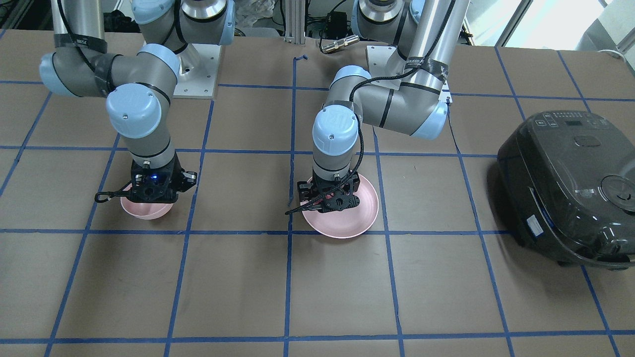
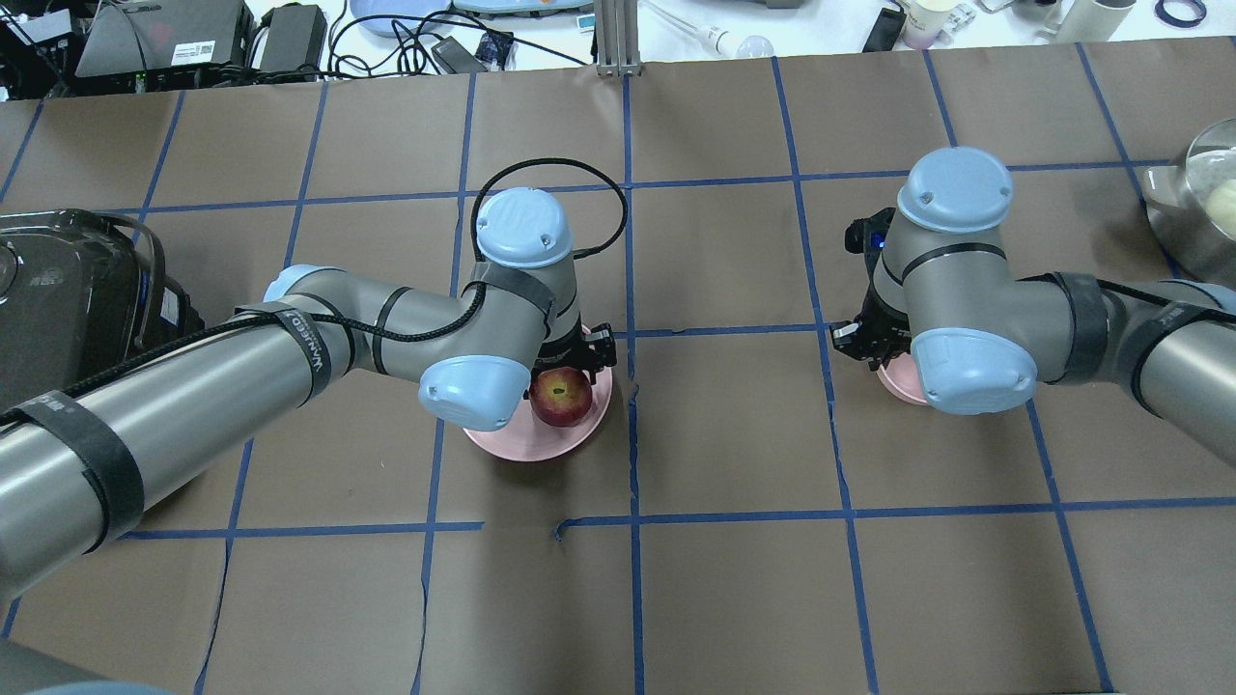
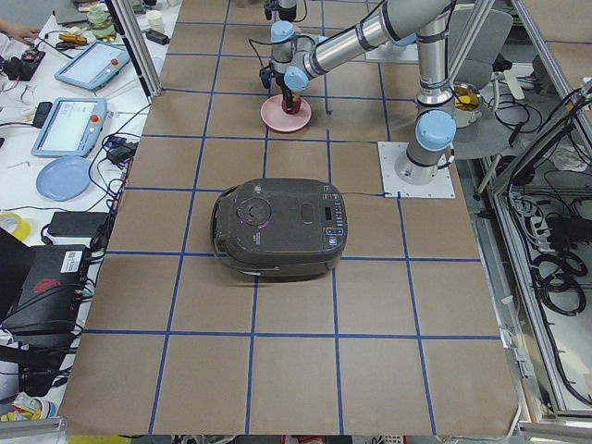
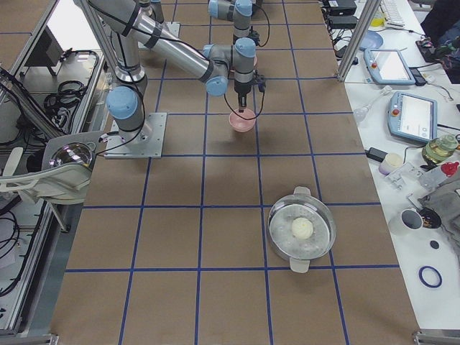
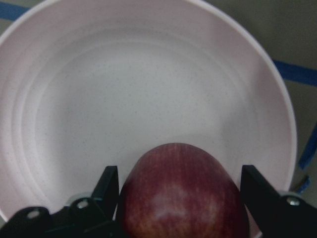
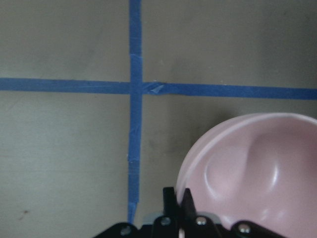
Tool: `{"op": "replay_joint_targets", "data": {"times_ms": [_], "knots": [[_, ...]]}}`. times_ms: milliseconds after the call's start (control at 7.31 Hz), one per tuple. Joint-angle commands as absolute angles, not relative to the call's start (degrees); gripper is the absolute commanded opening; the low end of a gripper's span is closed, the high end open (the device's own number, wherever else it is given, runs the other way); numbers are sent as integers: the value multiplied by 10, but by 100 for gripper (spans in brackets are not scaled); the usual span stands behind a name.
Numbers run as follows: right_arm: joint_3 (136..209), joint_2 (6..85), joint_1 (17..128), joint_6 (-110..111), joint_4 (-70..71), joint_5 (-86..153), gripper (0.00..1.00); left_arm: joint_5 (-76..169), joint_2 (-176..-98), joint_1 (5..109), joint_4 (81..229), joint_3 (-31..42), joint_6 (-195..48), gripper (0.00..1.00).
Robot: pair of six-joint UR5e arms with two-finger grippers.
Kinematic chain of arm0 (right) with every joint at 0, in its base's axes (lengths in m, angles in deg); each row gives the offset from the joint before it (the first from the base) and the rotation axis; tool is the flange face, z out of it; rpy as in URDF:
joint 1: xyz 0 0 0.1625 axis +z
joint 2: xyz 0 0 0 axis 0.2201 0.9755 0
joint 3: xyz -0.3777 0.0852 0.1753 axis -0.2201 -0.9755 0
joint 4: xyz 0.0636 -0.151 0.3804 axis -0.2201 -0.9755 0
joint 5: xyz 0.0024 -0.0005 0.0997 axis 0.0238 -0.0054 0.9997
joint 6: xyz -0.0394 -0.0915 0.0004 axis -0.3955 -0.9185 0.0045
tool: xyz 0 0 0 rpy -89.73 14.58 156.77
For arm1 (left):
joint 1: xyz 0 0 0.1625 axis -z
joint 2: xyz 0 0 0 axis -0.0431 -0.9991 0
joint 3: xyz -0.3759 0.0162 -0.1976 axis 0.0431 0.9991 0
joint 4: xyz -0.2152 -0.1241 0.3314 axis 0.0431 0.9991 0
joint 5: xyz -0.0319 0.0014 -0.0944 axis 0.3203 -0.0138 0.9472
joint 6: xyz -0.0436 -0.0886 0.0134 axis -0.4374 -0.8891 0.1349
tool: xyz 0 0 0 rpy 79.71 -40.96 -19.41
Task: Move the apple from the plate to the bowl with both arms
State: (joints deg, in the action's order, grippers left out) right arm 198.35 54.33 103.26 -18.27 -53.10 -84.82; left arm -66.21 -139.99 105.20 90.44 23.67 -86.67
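The dark-red apple (image 2: 562, 398) lies on the wide pink plate (image 2: 521, 444) near the table's middle. My left gripper (image 1: 332, 201) points down over the plate (image 1: 342, 225). In the left wrist view its two fingers stand against both sides of the apple (image 5: 183, 198), closing on it, with the plate (image 5: 148, 99) beneath. The small deep pink bowl (image 1: 146, 210) is held up off the table to the robot's right. My right gripper (image 1: 156, 186) is at the bowl. In the right wrist view its fingers (image 6: 173, 198) are pinched on the rim of the bowl (image 6: 257, 168), which looks empty.
A black rice cooker (image 1: 565, 188) with its lid closed stands at the robot's far left. A steel pot (image 4: 302, 230) with a pale round item inside stands at the far right. Blue tape lines cross the brown table cover.
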Motion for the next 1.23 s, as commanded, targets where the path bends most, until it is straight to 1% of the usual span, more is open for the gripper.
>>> {"op": "replay_joint_targets", "data": {"times_ms": [0,137,274,411,547,958,1095], "knots": [[1965,540,1108,-90,-532,-845,0,-663,-1393,1051,904,234,-843,41],[1963,540,1142,-36,-534,-843,0,-662,-1391,1051,903,233,-841,37],[1965,537,1166,2,-536,-843,0,-663,-1391,1050,904,235,-840,25],[1965,537,1171,5,-538,-816,0,-665,-1386,1050,904,232,-838,22],[1969,534,1171,9,-556,-774,0,-665,-1377,1040,909,233,-803,18],[1970,511,1176,9,-590,-745,2,-663,-1341,991,935,233,-755,15],[1969,511,1176,10,-591,-745,9,-663,-1329,990,946,232,-755,15]]}}
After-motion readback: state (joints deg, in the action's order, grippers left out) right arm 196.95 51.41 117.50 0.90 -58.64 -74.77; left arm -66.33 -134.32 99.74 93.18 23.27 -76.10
